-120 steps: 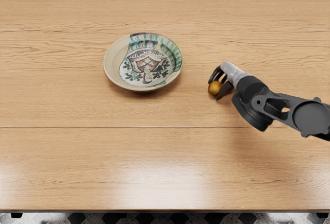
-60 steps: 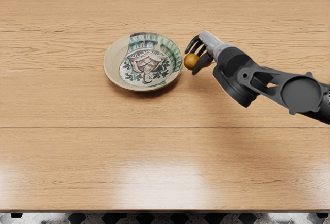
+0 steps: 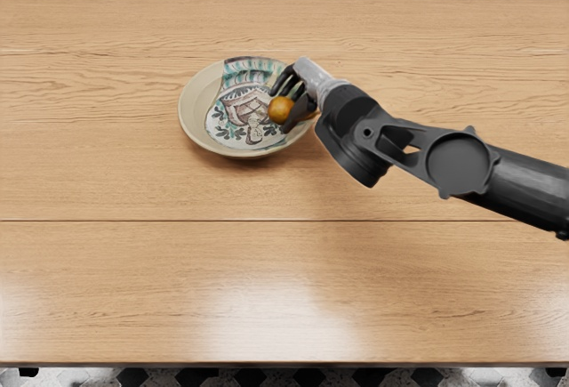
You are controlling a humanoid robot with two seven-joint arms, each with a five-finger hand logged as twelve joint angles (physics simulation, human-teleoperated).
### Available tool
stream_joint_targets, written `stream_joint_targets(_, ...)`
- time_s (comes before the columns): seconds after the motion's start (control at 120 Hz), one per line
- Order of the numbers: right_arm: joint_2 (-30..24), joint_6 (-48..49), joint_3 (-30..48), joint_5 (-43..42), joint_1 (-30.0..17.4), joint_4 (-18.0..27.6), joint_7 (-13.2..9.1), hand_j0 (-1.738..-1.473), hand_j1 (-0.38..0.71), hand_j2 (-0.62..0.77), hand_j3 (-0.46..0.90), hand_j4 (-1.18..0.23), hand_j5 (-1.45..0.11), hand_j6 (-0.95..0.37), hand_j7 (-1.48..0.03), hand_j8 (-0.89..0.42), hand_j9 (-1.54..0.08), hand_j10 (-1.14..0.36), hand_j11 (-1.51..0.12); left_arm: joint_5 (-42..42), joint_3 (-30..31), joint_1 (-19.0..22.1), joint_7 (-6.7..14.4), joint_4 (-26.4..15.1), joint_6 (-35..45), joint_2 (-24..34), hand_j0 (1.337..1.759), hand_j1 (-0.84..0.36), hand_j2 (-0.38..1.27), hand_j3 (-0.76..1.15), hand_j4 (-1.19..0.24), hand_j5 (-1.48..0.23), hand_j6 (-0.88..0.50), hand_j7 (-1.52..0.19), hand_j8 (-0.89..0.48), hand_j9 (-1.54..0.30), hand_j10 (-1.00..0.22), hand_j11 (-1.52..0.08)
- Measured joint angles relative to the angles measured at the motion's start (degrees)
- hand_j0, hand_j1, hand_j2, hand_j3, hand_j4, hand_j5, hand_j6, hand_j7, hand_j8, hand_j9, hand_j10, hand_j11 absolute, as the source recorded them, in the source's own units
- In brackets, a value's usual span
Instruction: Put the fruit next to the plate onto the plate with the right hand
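A round patterned plate (image 3: 200, 102) with a green rim sits on the wooden table, left of centre towards the back. My right hand (image 3: 290, 102) reaches in from the right and hangs over the plate's right half. Its dark fingers are shut on a small orange fruit (image 3: 280, 109), which is held above the plate's painted centre. Whether the fruit touches the plate cannot be told. The hand and forearm hide part of the plate's right rim. The left arm is out of view.
The dark right forearm (image 3: 462, 166) stretches across the table from the right edge to the plate. The table's far edge runs along the top of the picture, its near edge along the bottom.
The right hand carried the fruit from the table right of the plate leftwards and away from me, first to the plate's right rim, now over the plate.
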Motion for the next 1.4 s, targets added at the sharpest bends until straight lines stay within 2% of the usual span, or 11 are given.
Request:
stream_joint_targets(0.217, 4.7, 0.5, 0.0, -0.1, 0.6, -4.9, 0.0, -1.657, 0.3, 0.39, 0.0, -0.67, -0.9, -0.55, -0.88, -0.55, -0.89, -0.56, -0.9, 0.0, 0.0, 0.0, 0.0, 0.0, 0.0, 0.0, 1.658, 0.32, 0.0, 0.0, -0.02, -0.03, -0.02, -0.03, -0.02, -0.03, -0.02, -0.03)
stream_joint_targets(0.358, 5.8, -0.6, 0.3, 0.3, 0.9, -7.8, 0.0, -1.658, -0.01, 0.19, 0.0, -0.35, -0.47, -0.29, -0.47, -0.29, -0.47, -0.3, -0.48, 0.0, 0.0, 0.0, 0.0, 0.0, 0.0, 0.0, 1.658, 0.32, 0.0, 0.0, -0.02, -0.03, -0.02, -0.03, -0.02, -0.03, -0.02, -0.03)
stream_joint_targets(0.492, 6.1, 0.8, 2.0, 3.6, 1.3, -8.6, 0.0, -1.658, -0.17, 0.1, 0.0, -0.18, -0.25, -0.15, -0.24, -0.15, -0.25, -0.16, -0.25, 0.0, 0.0, 0.0, 0.0, 0.0, 0.0, 0.0, 1.658, 0.32, 0.0, 0.0, -0.02, -0.03, -0.02, -0.03, -0.02, -0.03, -0.02, -0.03)
stream_joint_targets(0.633, 3.9, 17.8, 9.3, 13.0, 0.4, -8.7, 0.1, -1.658, -0.26, 0.05, 0.0, -0.09, -0.12, -0.08, -0.12, -0.08, -0.12, -0.08, -0.12, 0.0, 0.0, 0.0, 0.0, 0.0, 0.0, 0.0, 1.658, 0.32, 0.0, 0.0, -0.02, -0.03, -0.02, -0.03, -0.02, -0.03, -0.02, -0.03)
stream_joint_targets(0.733, -2.0, 35.8, 12.8, 23.1, -0.5, -8.6, 4.9, -1.658, -0.29, 0.03, 0.0, -0.06, -0.08, -0.05, -0.07, -0.05, -0.08, -0.05, -0.08, 0.0, 0.0, 0.0, 0.0, 0.0, 0.0, 0.0, 1.658, 0.32, 0.0, 0.0, -0.02, -0.03, -0.02, -0.03, -0.02, -0.03, -0.02, -0.03)
stream_joint_targets(0.792, -5.3, 44.7, 17.9, 26.2, -3.1, -8.5, 6.8, -1.658, -0.31, 0.02, 0.0, -0.04, -0.06, -0.04, -0.06, -0.04, -0.06, -0.04, -0.06, 0.0, 0.0, 0.0, 0.0, 0.0, 0.0, 0.0, 1.658, 0.32, 0.0, 0.0, -0.02, -0.03, -0.02, -0.03, -0.02, -0.03, -0.02, -0.03)
stream_joint_targets(0.867, -8.4, 50.9, 24.6, 29.3, -7.8, -8.3, 8.2, -1.658, -0.32, 0.02, 0.0, -0.03, -0.04, -0.03, -0.04, -0.03, -0.04, -0.03, -0.04, 0.0, 0.0, 0.0, 0.0, 0.0, 0.0, 0.0, 1.658, 0.32, 0.0, 0.0, -0.02, -0.03, -0.02, -0.03, -0.02, -0.03, -0.02, -0.03)
stream_joint_targets(1.008, -14.5, 55.2, 37.6, 33.8, -20.6, -8.2, 9.1, -1.658, -0.34, 0.01, 0.0, -0.01, -0.02, -0.01, -0.02, -0.01, -0.02, -0.01, -0.02, 0.0, 0.0, 0.0, 0.0, 0.0, 0.0, 0.0, 1.658, 0.32, 0.0, 0.0, -0.02, -0.03, -0.02, -0.03, -0.02, -0.03, -0.02, -0.03)
stream_joint_targets(1.1, -18.9, 56.1, 42.4, 37.3, -26.5, -8.2, 9.3, -1.658, -0.34, 0.01, 0.0, -0.01, -0.01, -0.01, -0.01, -0.01, -0.01, -0.01, -0.01, 0.0, 0.0, -0.2, 0.0, -0.2, 0.0, 0.0, 1.658, 0.32, 0.0, 0.0, -0.02, -0.03, -0.02, -0.03, -0.02, -0.03, -0.02, -0.03)
stream_joint_targets(1.292, -29.2, 56.6, 45.4, 45.5, -32.9, -8.4, 9.4, -1.658, -0.35, 0.0, 0.0, 0.0, 0.0, 0.0, 0.0, 0.0, 0.0, 0.0, 0.0, 0.1, -0.2, -0.3, -0.1, -1.0, -0.1, 0.0, 1.658, 0.32, 0.0, 0.0, -0.02, -0.03, -0.02, -0.03, -0.02, -0.03, -0.02, -0.03)
stream_joint_targets(1.4, -32.8, 56.7, 46.0, 48.0, -34.7, -8.4, 9.4, -1.658, -0.35, 0.0, 0.0, 0.0, 0.0, 0.0, 0.0, 0.0, 0.0, 0.0, 0.0, 0.1, -0.2, -0.4, -0.2, -2.1, -0.1, 0.0, 1.658, 0.32, 0.0, 0.0, -0.02, -0.03, -0.02, -0.03, -0.02, -0.03, -0.02, -0.03)
